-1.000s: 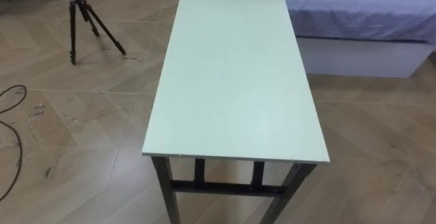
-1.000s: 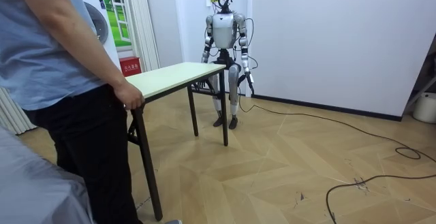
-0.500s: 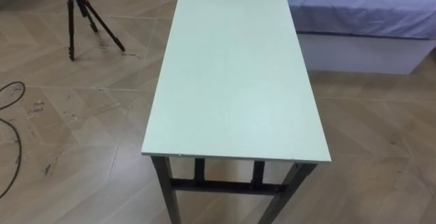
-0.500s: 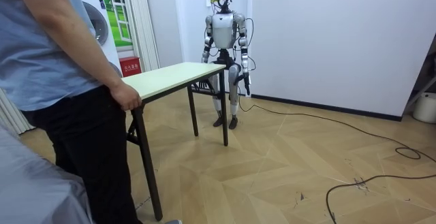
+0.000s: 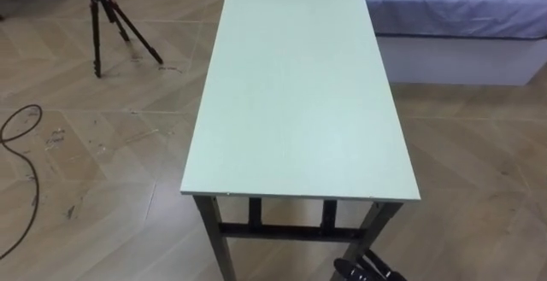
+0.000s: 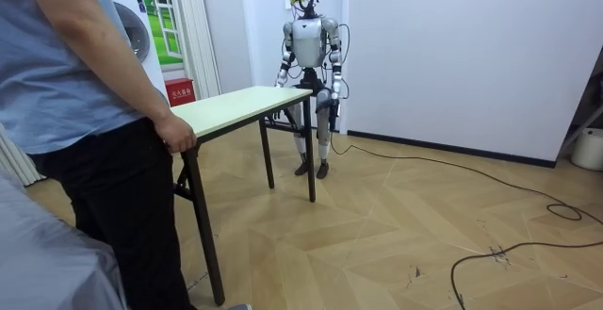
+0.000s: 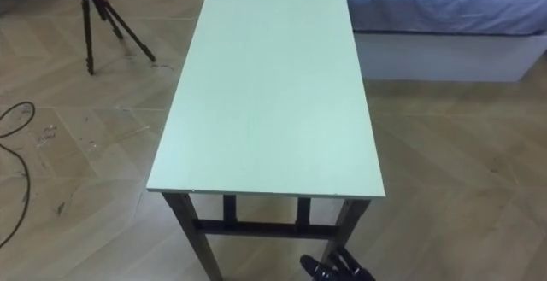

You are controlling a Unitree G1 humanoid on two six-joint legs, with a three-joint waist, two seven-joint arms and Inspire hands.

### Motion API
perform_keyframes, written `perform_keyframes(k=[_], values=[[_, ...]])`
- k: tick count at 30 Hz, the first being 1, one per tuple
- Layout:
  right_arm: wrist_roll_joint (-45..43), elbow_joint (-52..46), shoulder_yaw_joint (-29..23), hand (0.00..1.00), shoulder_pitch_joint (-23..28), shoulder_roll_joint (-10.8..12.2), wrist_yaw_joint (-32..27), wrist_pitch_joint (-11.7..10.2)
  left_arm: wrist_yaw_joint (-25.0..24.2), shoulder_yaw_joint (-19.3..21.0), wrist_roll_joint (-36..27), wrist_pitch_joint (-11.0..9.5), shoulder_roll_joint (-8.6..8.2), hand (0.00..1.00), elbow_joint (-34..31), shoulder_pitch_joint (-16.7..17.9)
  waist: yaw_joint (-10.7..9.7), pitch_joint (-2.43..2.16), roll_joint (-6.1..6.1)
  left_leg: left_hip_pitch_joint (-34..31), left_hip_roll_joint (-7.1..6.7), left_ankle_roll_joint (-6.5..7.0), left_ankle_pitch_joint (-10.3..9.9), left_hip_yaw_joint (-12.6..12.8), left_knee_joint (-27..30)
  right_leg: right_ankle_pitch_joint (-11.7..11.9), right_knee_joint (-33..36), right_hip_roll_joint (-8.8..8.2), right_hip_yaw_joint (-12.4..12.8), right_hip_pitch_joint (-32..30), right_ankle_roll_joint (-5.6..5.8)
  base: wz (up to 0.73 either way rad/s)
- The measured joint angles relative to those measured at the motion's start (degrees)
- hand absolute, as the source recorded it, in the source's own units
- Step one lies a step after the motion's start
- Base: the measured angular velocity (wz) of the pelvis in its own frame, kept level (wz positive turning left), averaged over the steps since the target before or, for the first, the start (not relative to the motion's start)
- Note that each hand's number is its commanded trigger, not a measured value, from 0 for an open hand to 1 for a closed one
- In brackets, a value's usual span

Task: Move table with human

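Note:
A long table [image 5: 299,93] with a pale green top and black legs stands lengthwise before me on the wood floor. Its near short edge is close below me. My right hand [image 5: 369,272] shows dark at the bottom of the eye views, just under the near right corner and apart from the top. In the room view I stand upright at the table's [image 6: 240,106] far end, with my left hand [image 6: 333,101] raised beside the corner. At the other end a person [image 6: 85,112] grips the edge with both hands [image 6: 177,133].
A bed [image 5: 461,25] with a blue-grey cover lies along the table's far right side. A black tripod [image 5: 107,16] stands at the far left. A dark cable [image 5: 21,170] loops over the floor on the left. White walls stand behind me.
My right hand has come up into the bottom of the eye view, below the table's near edge. In the room view my left arm has lifted a little. The table and the person's grip are unchanged.

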Motion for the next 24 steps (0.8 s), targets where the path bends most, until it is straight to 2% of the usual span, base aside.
perform_keyframes(k=[3, 6, 9, 12, 18, 24], values=[[4.4, -5.2, 2.3, 0.00, 0.3, 0.1, 0.1, 0.8, -1.5, -3.2, -1.8, 1.0, -0.06, 0.00, -2.9, -0.4, -0.2, -0.02, -0.04, 0.0, 0.00, 0.01, 0.0, 0.0, 0.0, 0.0, 0.1, 0.00, 0.1, 0.0, 0.00, 0.00], [7.0, -8.0, 3.4, 0.00, 0.4, 0.1, 0.8, 1.2, -2.1, -3.9, -3.7, 1.3, -0.12, 0.00, -5.1, -0.4, -0.2, -0.03, -0.17, 0.2, 0.00, 0.01, 0.0, 0.0, 0.0, 0.0, 0.1, 0.00, 0.2, 0.2, 0.01, 0.00], [9.5, -11.6, 3.4, 0.00, 0.3, 1.1, 1.4, 1.3, -2.2, -4.7, -6.8, 1.9, -0.30, 0.00, -9.3, -0.3, -0.3, -0.01, -0.10, 0.4, 0.00, 0.01, 0.0, 0.0, 0.0, 0.0, 0.1, -0.02, 0.2, 0.3, 0.01, 0.00], [13.6, -15.5, 4.3, 0.00, 0.2, 1.3, 1.3, 2.4, -2.2, -6.9, -9.7, 2.8, 0.06, 0.00, -15.2, -0.3, -0.5, 0.00, -0.04, 0.3, -0.01, 0.01, 0.0, -0.2, 0.0, 0.0, 0.2, -0.04, 0.0, 0.3, 0.01, 0.00], [13.7, -17.2, 5.7, 0.00, 0.2, 1.1, 0.8, 3.3, -2.2, -9.7, -12.5, 4.0, 0.27, 0.00, -22.2, 0.2, -1.3, 0.04, 0.50, 0.0, 0.00, 0.01, 0.0, -0.3, 0.1, 0.0, 0.2, -0.07, -0.2, 0.0, 0.02, 0.01], [17.3, -21.8, 7.1, 0.00, 0.3, 0.5, 0.5, 3.3, -2.2, -11.6, -21.6, 4.5, 0.62, 0.00, -28.4, 1.0, -2.0, -0.03, 0.76, -0.6, -0.05, 0.01, 0.0, -0.2, 1.1, 0.0, 0.2, -0.26, -0.3, -0.5, 0.02, 0.00]])
